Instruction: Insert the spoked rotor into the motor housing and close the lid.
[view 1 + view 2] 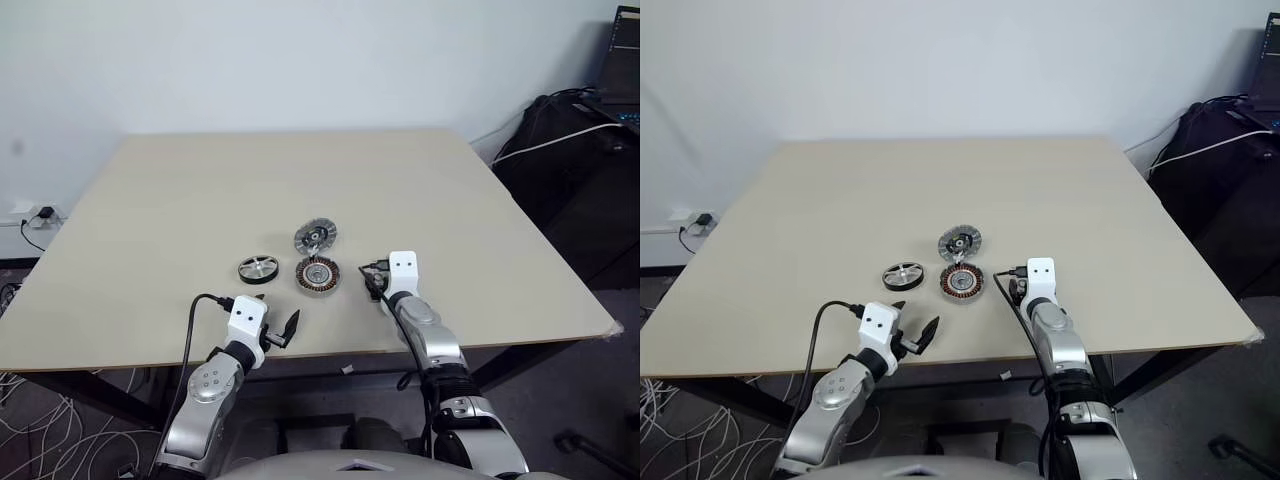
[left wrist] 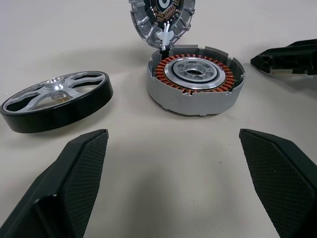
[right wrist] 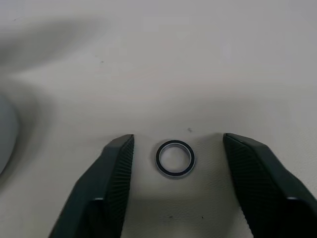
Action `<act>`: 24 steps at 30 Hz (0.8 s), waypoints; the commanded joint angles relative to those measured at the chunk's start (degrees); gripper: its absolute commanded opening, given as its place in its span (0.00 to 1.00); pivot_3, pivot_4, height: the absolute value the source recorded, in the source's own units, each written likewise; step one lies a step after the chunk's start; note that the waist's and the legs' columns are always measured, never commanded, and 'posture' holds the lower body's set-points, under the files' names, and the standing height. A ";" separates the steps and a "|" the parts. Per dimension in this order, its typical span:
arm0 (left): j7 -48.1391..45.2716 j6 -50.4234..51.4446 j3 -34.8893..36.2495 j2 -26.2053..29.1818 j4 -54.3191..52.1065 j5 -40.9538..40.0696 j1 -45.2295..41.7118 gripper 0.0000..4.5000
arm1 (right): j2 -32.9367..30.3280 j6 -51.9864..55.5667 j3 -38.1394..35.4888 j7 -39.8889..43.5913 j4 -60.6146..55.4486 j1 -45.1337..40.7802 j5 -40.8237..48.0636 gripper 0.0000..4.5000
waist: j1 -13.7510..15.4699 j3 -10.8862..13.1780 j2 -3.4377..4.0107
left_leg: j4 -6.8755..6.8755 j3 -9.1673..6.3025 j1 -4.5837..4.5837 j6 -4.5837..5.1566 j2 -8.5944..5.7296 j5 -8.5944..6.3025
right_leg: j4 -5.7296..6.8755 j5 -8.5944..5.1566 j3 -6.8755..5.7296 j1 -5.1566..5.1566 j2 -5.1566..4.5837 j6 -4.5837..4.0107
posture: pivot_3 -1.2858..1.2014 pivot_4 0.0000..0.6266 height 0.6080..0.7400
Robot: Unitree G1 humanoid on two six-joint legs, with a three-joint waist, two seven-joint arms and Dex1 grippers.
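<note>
The spoked rotor (image 1: 258, 269) lies flat on the beige table, black rim around silver spokes. Just to its right sits the motor housing (image 1: 317, 274), its copper windings facing up. The lid (image 1: 315, 238) leans tilted up at the housing's far edge, inner face showing (image 2: 162, 20). My left gripper (image 1: 283, 330) is open near the table's front edge, a short way in front of the rotor (image 2: 57, 99) and the housing (image 2: 195, 84). My right gripper (image 1: 370, 280) is open just right of the housing, low over the table, its fingers (image 3: 119, 163) on either side of a small ring without touching it.
The small metal washer ring (image 3: 175, 158) lies flat on the table between the right fingers. The table's front edge (image 1: 330, 350) runs just behind both wrists. A black bag (image 1: 565, 140) and a laptop stand off the table at the back right.
</note>
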 commanded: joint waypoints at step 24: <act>-0.43 -1.36 0.00 -0.30 -1.73 -0.36 -1.13 1.00 | 3.51 7.14 16.47 7.32 -24.62 4.35 -1.92 0.15 | 0.17 0.05 0.06 | -0.03 0.00 -0.12 0.00 0.02 0.00 | 0.00 -0.01 -0.04 -0.26 -0.04 0.00 | 0.52 0.00 1.00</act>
